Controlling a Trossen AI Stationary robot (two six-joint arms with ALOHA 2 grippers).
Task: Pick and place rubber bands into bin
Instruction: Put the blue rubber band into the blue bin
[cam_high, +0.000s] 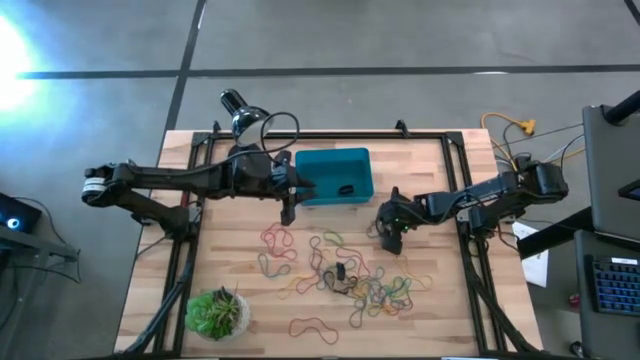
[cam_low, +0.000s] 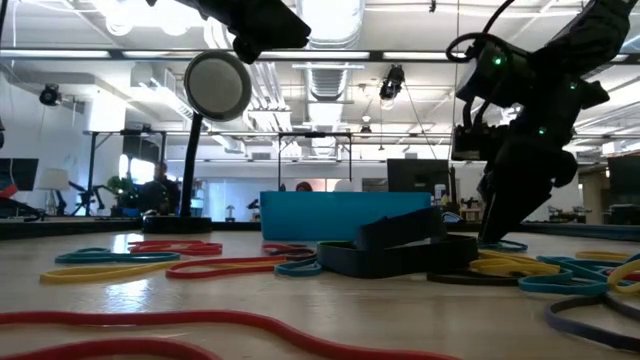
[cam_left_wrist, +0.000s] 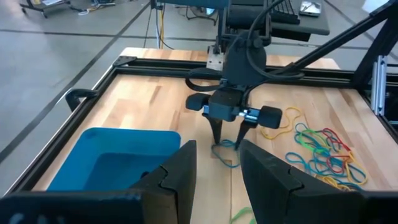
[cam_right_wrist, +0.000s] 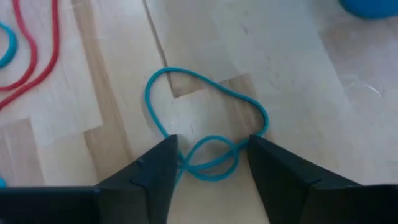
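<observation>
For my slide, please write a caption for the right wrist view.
Open right gripper straddles a teal rubber band lying twisted on the wooden table.

The bin (cam_high: 335, 173), a shallow teal-blue rectangular tray, sits upright at upper centre of the high view, with one small dark item inside. Below it, the rubber bands (cam_high: 350, 280) lie loosely scattered in red, yellow, green, teal and black. One twisted teal band (cam_right_wrist: 202, 134) lies flat, apart from the pile.
</observation>
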